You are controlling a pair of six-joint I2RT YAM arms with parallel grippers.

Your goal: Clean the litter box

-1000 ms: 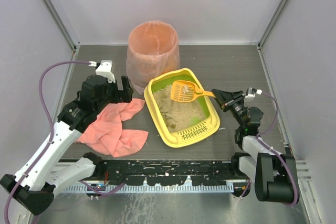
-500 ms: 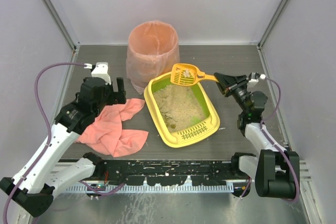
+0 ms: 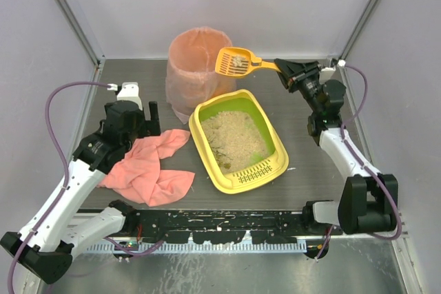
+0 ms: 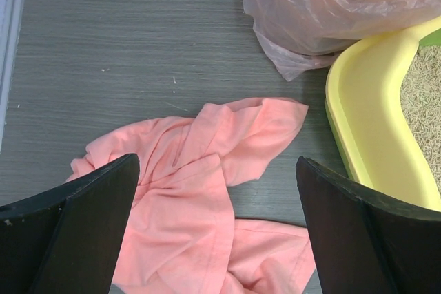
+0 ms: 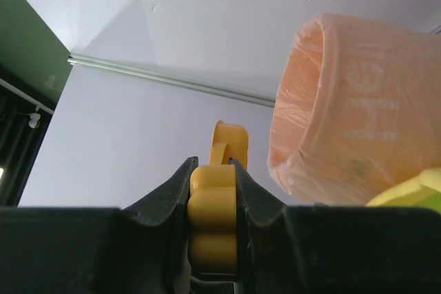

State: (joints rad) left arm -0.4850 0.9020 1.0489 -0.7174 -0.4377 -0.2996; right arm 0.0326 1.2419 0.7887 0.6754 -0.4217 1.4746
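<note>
Two arms show in the overhead view. The right jaws are clamped on the handle of an orange scoop (image 3: 235, 62). Its slotted bowl reaches out ahead of them with a small load of beige clumps, hanging at the right rim of the pink-lined bin (image 3: 196, 67). The litter box (image 3: 198, 135) rests on the tabletop (image 3: 269, 94), below and nearward of those jaws and well apart from them, between the two arms. Its bed of litter (image 3: 234, 139) shows a few darker marks toward the grate end. The left jaws stand wide open with nothing in them, hovering over a pink cloth (image 3: 148, 166) that lies just beside the box.

From the left wrist, the cloth lies crumpled directly beneath the gap between the open jaws. The box's yellow rim curves past the right-hand one, and the bin's plastic liner sits ahead of them.

From the right wrist, the jaws pinch the scoop's handle tightly. The bin rises ahead and to their right, and a sliver of the box shows at the lower right edge.

By my reading, one scoopful is out of the box and poised for tipping, but not yet dumped. The marks left in the litter suggest more passes are needed. The cloth looks unused, so any wiping remains to be done.
</note>
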